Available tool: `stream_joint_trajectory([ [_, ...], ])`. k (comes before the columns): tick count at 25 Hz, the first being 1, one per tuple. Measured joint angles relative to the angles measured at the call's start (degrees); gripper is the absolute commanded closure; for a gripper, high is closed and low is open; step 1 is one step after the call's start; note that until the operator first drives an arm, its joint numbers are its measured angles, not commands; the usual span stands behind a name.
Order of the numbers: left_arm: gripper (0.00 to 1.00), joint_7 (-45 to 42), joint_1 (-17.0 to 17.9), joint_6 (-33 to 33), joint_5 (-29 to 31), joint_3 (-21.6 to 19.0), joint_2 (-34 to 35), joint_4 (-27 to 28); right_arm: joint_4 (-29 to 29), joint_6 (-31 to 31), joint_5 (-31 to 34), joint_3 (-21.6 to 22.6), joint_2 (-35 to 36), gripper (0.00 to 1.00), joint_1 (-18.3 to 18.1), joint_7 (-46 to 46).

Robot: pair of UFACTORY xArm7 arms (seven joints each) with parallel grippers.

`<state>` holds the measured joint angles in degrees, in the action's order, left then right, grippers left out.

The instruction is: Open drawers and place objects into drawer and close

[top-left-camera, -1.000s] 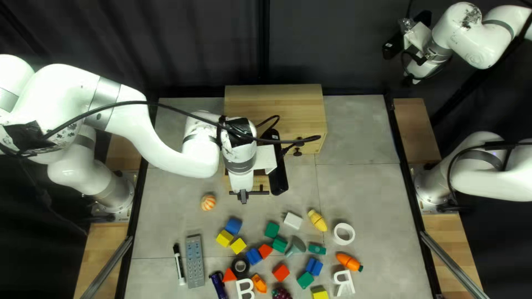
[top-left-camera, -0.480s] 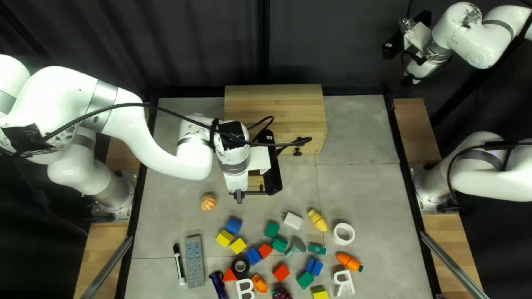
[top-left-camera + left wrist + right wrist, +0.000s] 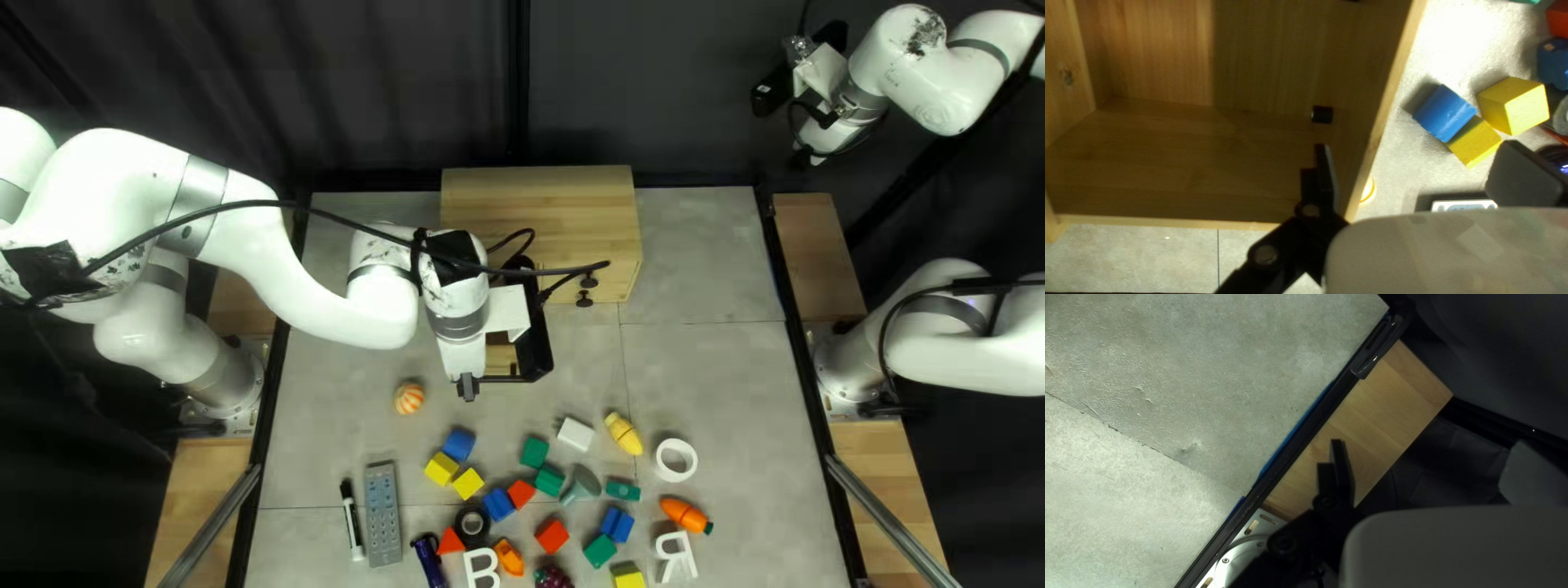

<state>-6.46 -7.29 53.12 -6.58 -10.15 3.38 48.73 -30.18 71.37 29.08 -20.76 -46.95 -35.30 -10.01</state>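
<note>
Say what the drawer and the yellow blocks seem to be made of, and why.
Drawer: pale wood, smooth-looking, with streaky grain on its inside faces. Yellow blocks: perhaps painted wood, fairly matt; their colour looks solid, but plastic or foam is possible.
</note>
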Motion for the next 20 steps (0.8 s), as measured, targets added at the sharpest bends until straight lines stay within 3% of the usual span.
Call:
stream_joint_trajectory([
  [20,0.0,-1.1,0.6,-1.5,-0.6,-0.7,-1.2,1.1,0.0,0.0,0.0,0.0,0.0,0.0,0.0,0.0],
])
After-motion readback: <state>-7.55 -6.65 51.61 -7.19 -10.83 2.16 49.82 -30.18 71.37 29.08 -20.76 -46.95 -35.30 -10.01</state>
